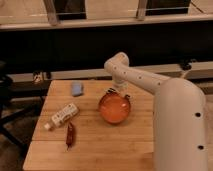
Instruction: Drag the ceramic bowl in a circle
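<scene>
The orange ceramic bowl (pixel 115 108) sits upright on the wooden table (pixel 90 150), right of the middle. My gripper (pixel 118 93) is at the end of the white arm, right at the bowl's far rim and pointing down onto it. The wrist hides where the gripper meets the rim, so I cannot tell whether it holds the bowl.
A blue sponge (pixel 76 88) lies at the table's far left. A white bottle (pixel 62 116) lies on its side at the left, with a small red packet (pixel 70 135) in front of it. My white arm body (pixel 177 125) covers the table's right side. A dark chair (pixel 7 100) stands to the left.
</scene>
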Robot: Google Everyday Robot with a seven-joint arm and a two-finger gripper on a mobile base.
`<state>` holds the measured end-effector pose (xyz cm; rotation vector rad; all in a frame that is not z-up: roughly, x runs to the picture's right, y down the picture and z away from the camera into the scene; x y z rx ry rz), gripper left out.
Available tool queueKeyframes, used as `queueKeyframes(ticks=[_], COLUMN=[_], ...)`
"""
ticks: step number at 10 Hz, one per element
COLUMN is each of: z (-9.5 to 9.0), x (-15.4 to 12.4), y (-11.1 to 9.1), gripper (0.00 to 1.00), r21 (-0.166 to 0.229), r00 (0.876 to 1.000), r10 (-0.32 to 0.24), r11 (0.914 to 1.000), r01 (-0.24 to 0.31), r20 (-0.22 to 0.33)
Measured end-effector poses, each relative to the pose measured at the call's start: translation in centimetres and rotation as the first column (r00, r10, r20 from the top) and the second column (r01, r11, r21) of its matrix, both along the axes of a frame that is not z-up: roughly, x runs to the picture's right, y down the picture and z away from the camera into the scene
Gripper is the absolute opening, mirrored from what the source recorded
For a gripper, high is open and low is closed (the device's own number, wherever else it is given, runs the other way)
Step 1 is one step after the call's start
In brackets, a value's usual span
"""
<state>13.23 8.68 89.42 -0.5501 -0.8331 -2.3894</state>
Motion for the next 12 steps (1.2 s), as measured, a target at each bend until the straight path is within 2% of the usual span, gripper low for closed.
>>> queueKeyframes(ticks=[4, 9, 12], z=[-1.7, -4.2, -4.8], x=[2.7, 2.9, 2.6], y=[1.7, 3.4, 4.6], gripper=[0.0, 0.0, 0.0], r21=[0.004, 0.015, 0.009], r00=[0.999, 1.0, 1.0], r10=[0.015, 0.003, -0.005], r11=[0.9999, 0.9999, 1.0], r01=[-0.015, -0.003, 0.005], r20=[-0.031, -0.016, 0.0])
